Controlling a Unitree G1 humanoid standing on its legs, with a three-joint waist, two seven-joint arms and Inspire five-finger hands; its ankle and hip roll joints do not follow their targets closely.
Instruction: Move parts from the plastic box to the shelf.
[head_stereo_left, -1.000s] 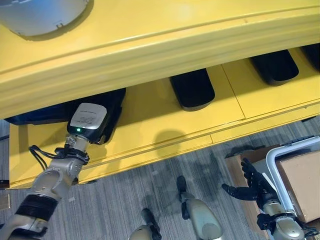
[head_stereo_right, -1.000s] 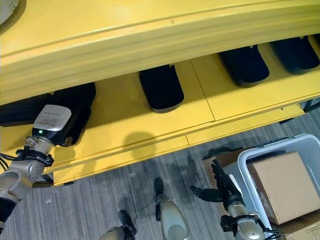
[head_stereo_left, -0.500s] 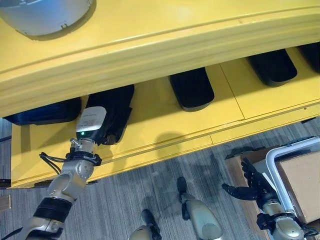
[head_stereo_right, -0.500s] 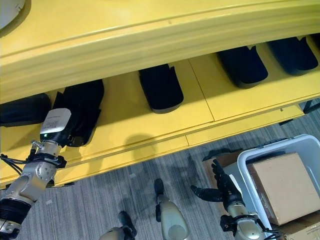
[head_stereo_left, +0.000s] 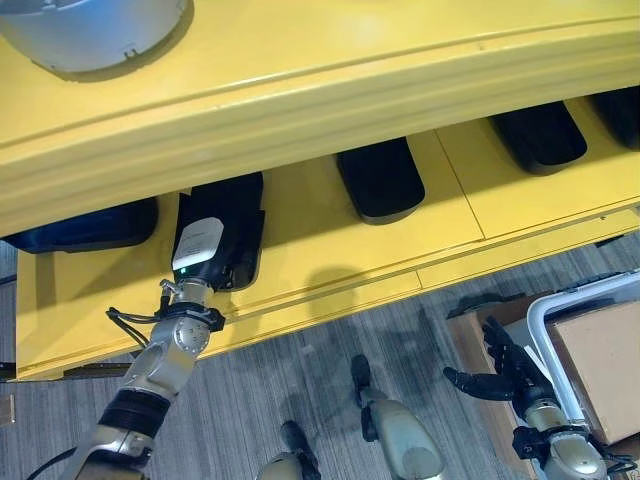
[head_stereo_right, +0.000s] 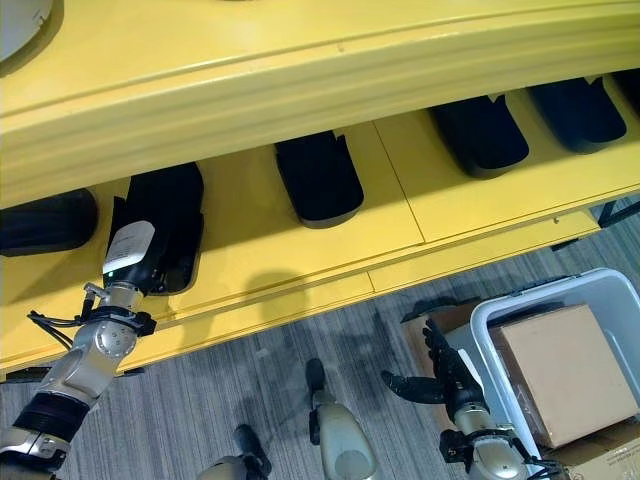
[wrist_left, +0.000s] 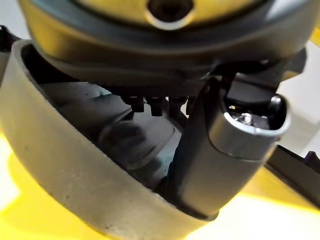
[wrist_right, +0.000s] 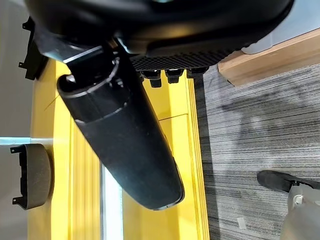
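Observation:
A black shell-shaped part (head_stereo_left: 238, 212) lies on the lower level of the yellow shelf (head_stereo_left: 330, 270). My left hand (head_stereo_left: 198, 243) reaches into it from the front, its pale back cover showing over the part. In the left wrist view the thumb (wrist_left: 225, 155) lies straight inside the part's grey wall (wrist_left: 65, 170). My right hand (head_stereo_left: 505, 372) hangs open with spread fingers low at the right, beside the white plastic box (head_stereo_left: 548, 318). The right wrist view shows its thumb (wrist_right: 125, 145) straight and holding nothing.
More black parts (head_stereo_left: 380, 180) (head_stereo_left: 540, 135) (head_stereo_left: 90, 225) lie in a row on the same shelf level. A grey round object (head_stereo_left: 90, 30) sits on the upper level. A cardboard box (head_stereo_left: 605, 355) lies in the plastic box, with another carton (head_stereo_left: 478, 330) beside it on the floor.
My left hand has slid to the right along the shelf with the black part, opening a gap to the leftmost part. The right hand has stayed still.

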